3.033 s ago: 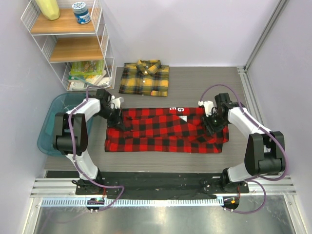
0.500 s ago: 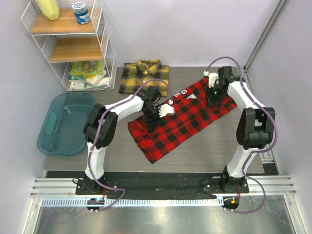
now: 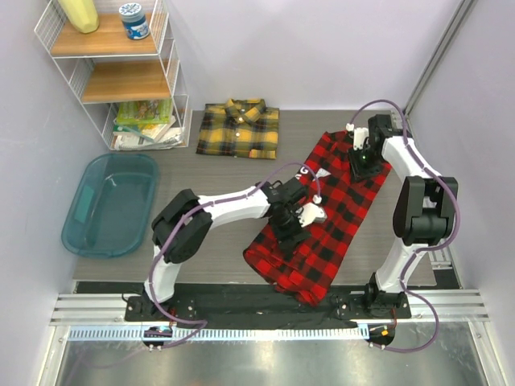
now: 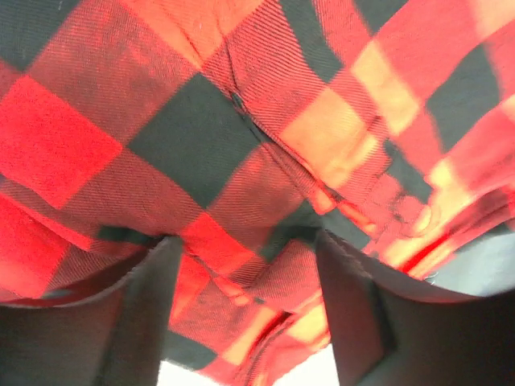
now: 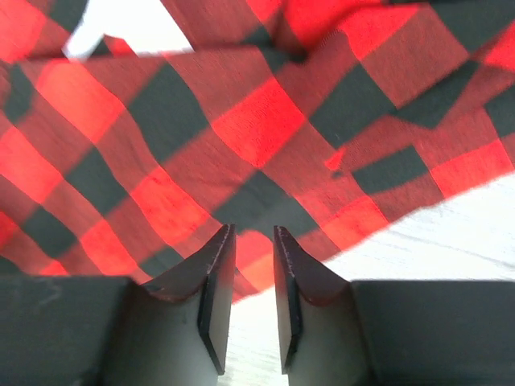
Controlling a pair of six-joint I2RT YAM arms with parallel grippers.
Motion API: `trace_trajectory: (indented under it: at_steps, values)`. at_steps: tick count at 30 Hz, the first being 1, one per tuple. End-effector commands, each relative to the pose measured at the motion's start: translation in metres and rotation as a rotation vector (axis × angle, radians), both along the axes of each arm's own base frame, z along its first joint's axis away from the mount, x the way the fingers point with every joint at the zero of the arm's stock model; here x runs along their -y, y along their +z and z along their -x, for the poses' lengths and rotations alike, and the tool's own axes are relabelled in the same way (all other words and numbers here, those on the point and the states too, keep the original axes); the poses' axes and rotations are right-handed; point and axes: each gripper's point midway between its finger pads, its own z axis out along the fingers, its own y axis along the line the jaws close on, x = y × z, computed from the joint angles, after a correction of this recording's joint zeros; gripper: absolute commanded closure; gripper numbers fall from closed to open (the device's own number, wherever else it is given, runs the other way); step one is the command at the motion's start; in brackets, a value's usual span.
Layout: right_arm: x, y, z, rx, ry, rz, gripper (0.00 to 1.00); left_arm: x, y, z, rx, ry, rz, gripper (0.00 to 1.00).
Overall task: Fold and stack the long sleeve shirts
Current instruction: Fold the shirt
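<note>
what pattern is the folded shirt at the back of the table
The folded shirt is yellow-and-black plaid; the top external view shows it best.

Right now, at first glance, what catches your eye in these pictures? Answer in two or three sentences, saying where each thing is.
The red-and-black plaid shirt lies slanted across the right half of the table, with the left gripper on its middle and the right gripper at its far end. Behind it, by the back wall, the yellow-and-black shirt sits neatly folded.
</note>
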Motion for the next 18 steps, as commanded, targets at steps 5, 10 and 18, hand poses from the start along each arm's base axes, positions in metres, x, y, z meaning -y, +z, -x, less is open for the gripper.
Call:
trace_trajectory:
  at_steps: [5,10,18]
  values:
    - [-0.02,-0.048,-0.016,-0.046,0.055,-0.028,0.73,0.001,0.132,-0.033,-0.017,0.343,0.467,0.0]
    - [-0.031,-0.07,-0.055,-0.01,0.096,0.032,0.74,-0.022,0.201,-0.017,0.002,0.332,0.611,0.0]
    - [-0.073,-0.077,-0.137,0.134,0.319,0.12,0.74,-0.06,0.198,-0.035,-0.006,0.47,0.679,0.0]
